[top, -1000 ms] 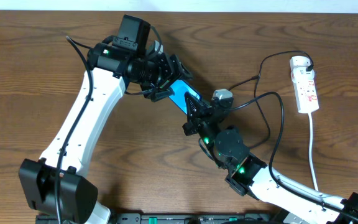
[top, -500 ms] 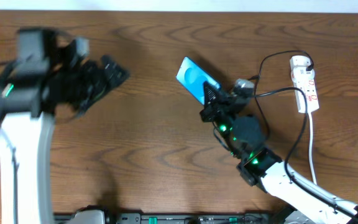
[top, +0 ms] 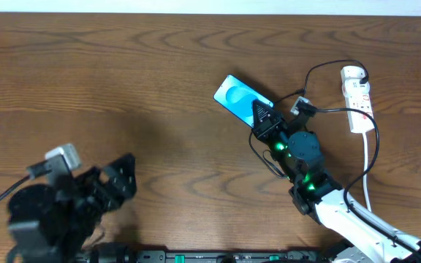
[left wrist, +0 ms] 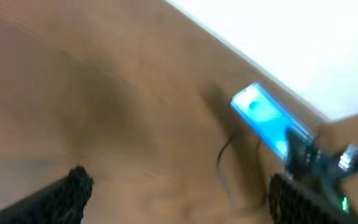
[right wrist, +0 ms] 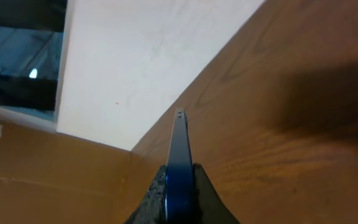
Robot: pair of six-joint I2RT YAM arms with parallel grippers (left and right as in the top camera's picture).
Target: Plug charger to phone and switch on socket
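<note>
Phone (top: 236, 96) in upper-centre frame, lower end clamped by right hand (top: 263, 117); left hand (top: 121, 177), fingers apart, lower left. Plugging looks unfinished: charger (top: 309, 77) tip must meet the port, socket (top: 360, 106) switch afterwards.

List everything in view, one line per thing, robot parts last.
phone: one, black frame with blue screen, centre-right of the table
charger: one, thin black cable, looping between phone and socket
socket: one, white with red marks, right side of the table, with a white cord trailing toward the near edge
table: one, brown wood
left gripper: black, open, near-left, blurred
right gripper: black, shut on the phone's end
</note>
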